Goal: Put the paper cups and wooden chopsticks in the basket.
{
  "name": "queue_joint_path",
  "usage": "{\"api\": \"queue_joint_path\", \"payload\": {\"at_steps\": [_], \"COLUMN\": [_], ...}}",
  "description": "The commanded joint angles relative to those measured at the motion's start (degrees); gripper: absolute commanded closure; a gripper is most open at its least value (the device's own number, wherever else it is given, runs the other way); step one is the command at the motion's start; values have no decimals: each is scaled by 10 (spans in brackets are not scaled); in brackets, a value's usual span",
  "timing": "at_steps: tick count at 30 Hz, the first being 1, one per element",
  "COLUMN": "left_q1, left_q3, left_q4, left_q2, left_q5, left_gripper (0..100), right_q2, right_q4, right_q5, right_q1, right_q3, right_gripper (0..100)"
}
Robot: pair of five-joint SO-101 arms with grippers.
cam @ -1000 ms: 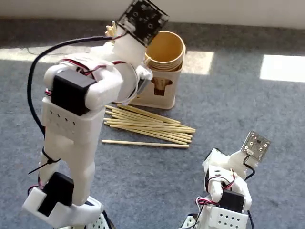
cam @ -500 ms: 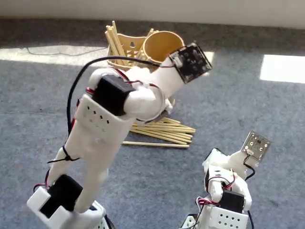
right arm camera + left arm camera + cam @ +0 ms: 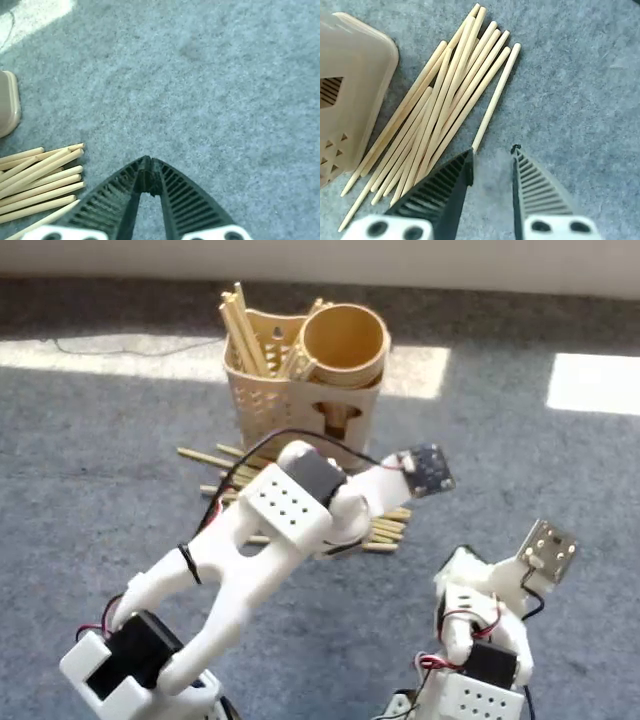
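A tan paper cup (image 3: 345, 340) and some pale wooden chopsticks (image 3: 240, 325) are standing in the beige perforated plastic basket (image 3: 262, 410); a loose chopstick pile (image 3: 445, 100) is waiting at its 6 o'clock. The left gripper (image 3: 492, 150) is hovering over it, part-open, empty; the right gripper (image 3: 147, 182) is sitting closed, empty

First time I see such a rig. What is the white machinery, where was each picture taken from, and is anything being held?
These are two small robot arms side by side. The high view looks down on both: the left arm stretches low over loose wooden chopsticks on grey carpet; the right arm sits folded. The other two pictures come from a camera on each wrist. The left claw is open beside the chopstick ends, holding nothing. The right claw is shut and empty over the carpet. The basket already holds paper cups and upright chopsticks.
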Motion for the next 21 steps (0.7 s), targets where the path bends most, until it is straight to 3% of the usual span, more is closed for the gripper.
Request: {"api": "queue_joint_path", "payload": {"at_steps": [1, 12, 21], "left_q1": [4, 0, -55], "left_q3": [37, -51, -124], "left_q4": [-62, -78, -78], "left_q2": [-18, 183, 289], "left_q5": [-3, -3, -4], "left_gripper": [863, 862, 867], "right_q2": [-6, -6, -6], "right_q4": [-18, -18, -18], "right_q5": [-1, -1, -1], "right_q1": [5, 5, 5], "right_q3": [60, 60, 60], "right_gripper": [992, 992, 992]}}
